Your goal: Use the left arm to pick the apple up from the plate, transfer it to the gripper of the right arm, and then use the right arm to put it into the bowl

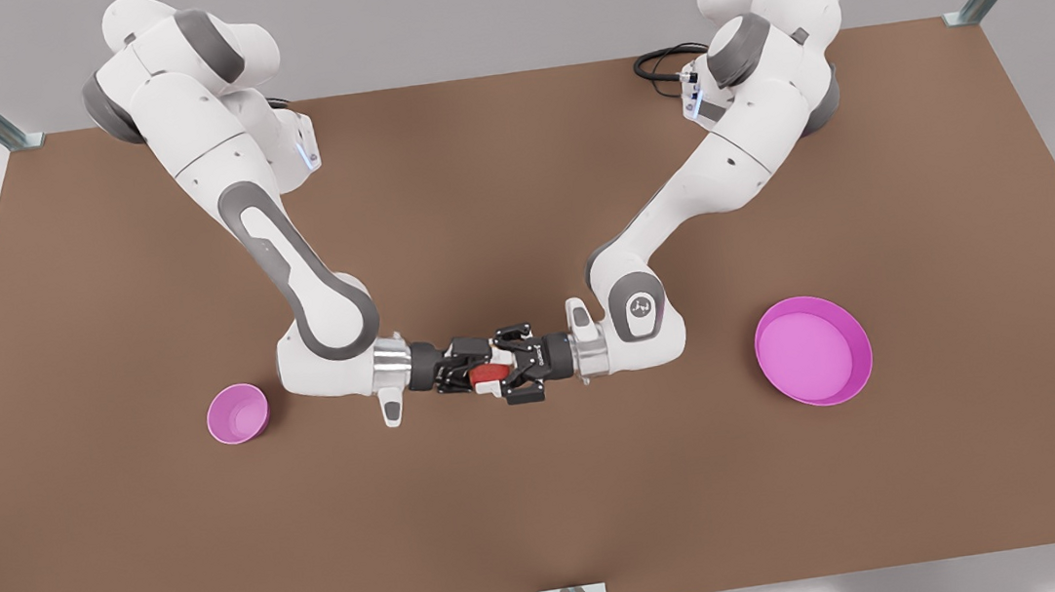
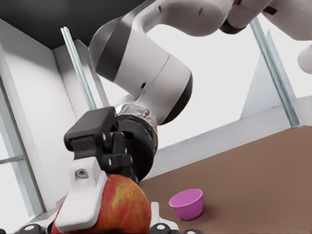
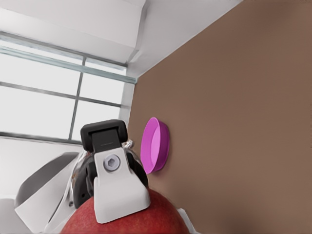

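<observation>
Red-and-yellow apple (image 1: 491, 373) is hanging in mid-air over the middle of the table (image 1: 552, 529), pinched between both tools at once. The left gripper (image 1: 508, 369) is reaching in from the front view's right and looks clamped on it, and the right gripper (image 1: 472, 372) is coming at it nose-to-nose from the other side, one white pad lying flat on the fruit in the left wrist view. Best bet for the handover: the right one is getting a firm squeeze before the left lets go, then the left is backing straight out. Both forearms are lying low and level, elbows bent, wrists facing each other. The bowl (image 1: 237, 414) is sitting near the right arm, the plate (image 1: 813, 350) well off toward the front view's right.
</observation>
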